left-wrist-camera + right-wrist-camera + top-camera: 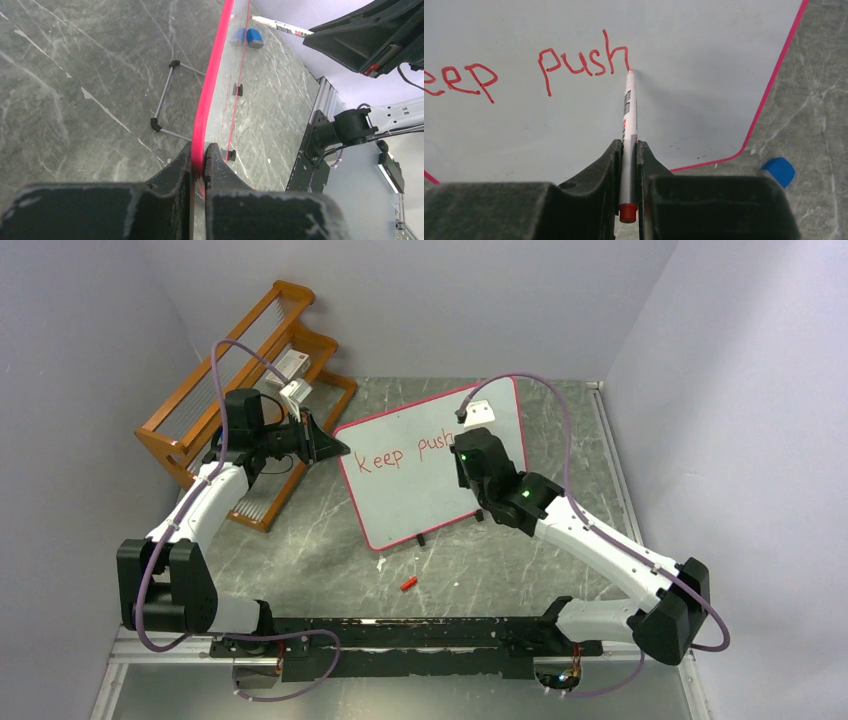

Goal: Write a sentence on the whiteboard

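Observation:
The whiteboard [420, 490] with a red-pink frame stands tilted on the table in the top view. Red lettering [405, 455] on it reads "Keep push"; the right wrist view shows "eep push" [584, 62]. My left gripper [335, 448] is shut on the board's left frame edge [210, 90], seen edge-on between the fingers [199, 157]. My right gripper [468, 455] is shut on a white marker [629, 125] with a red end. The marker's tip touches the board at the foot of the "h". The board's face fills the right wrist view [549, 125].
A wooden rack [250, 390] with white items stands at the back left. A red marker cap [408, 583] lies on the table in front of the board. A white part of my right arm shows over the board's top right. A blue block lies on the table beside the board.

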Controlling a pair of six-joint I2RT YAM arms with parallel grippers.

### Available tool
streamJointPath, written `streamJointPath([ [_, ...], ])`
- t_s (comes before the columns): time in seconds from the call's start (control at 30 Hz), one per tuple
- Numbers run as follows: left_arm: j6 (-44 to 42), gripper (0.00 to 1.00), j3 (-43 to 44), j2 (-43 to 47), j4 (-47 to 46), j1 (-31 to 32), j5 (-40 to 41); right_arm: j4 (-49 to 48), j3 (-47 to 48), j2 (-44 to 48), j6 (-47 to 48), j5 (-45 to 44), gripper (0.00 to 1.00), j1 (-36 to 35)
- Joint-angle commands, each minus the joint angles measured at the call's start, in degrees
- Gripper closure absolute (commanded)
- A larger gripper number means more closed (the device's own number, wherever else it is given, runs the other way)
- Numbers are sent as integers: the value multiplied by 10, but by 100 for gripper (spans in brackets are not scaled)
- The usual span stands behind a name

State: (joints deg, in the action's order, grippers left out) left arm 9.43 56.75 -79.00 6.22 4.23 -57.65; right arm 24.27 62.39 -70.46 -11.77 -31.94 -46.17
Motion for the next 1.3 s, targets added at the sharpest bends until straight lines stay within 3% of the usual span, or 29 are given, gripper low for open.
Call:
streamJointPath([
  [0.0,-67,95,-6,-23,40,15,61,-20,-4,26,4,-12,100,7],
  [1.27,-67,95,-7,-23,38,15,56,-75,-2,-17,15,46,100,46],
])
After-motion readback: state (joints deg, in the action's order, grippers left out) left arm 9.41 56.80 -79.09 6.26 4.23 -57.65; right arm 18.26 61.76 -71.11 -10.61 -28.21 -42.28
